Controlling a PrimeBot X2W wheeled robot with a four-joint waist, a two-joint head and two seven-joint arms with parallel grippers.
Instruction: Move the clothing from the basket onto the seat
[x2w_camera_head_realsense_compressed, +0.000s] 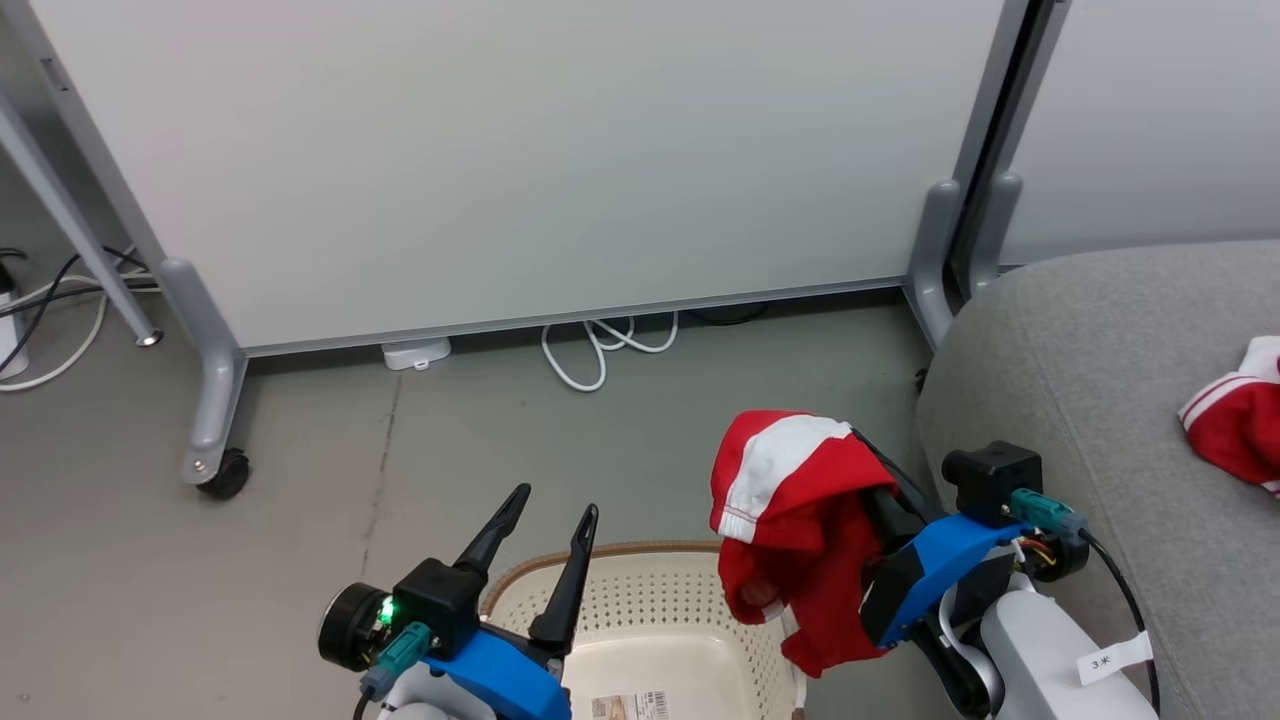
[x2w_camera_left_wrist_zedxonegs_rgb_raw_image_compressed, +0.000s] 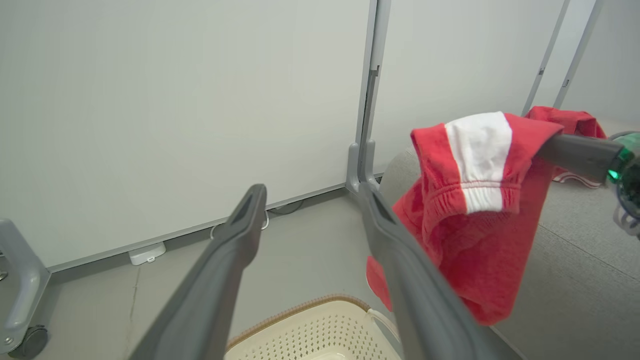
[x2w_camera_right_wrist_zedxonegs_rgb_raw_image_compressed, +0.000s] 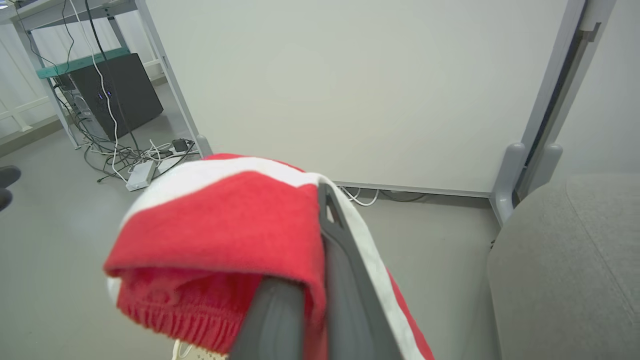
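A white partition panel (x2w_camera_head_realsense_compressed: 520, 160) on castors stands across the grey floor (x2w_camera_head_realsense_compressed: 300, 560) ahead of me. The light grey seat (x2w_camera_head_realsense_compressed: 1100, 400) fills my right side, its rounded edge close beside my right arm. Below me is the cream perforated basket (x2w_camera_head_realsense_compressed: 650, 600) with its brown woven-look rim; I can see a barcode label (x2w_camera_head_realsense_compressed: 630, 705) on its bare bottom.

One red garment (x2w_camera_head_realsense_compressed: 790, 500) with a broad white stripe hangs from my right gripper (x2w_camera_right_wrist_zedxonegs_rgb_raw_image_compressed: 312, 250). It is draped over the fingertips and trails down past the basket's right rim, just short of the seat's edge and clear of the cushion. The two fingers are drawn close together with the cloth pinched between and folded over them. A second red garment (x2w_camera_head_realsense_compressed: 1235, 415) with white trim lies on the seat, well to the right of the held one.

My left gripper (x2w_camera_head_realsense_compressed: 556, 500) is spread wide and holds nothing, its fingers pointing out over the basket's far rim.
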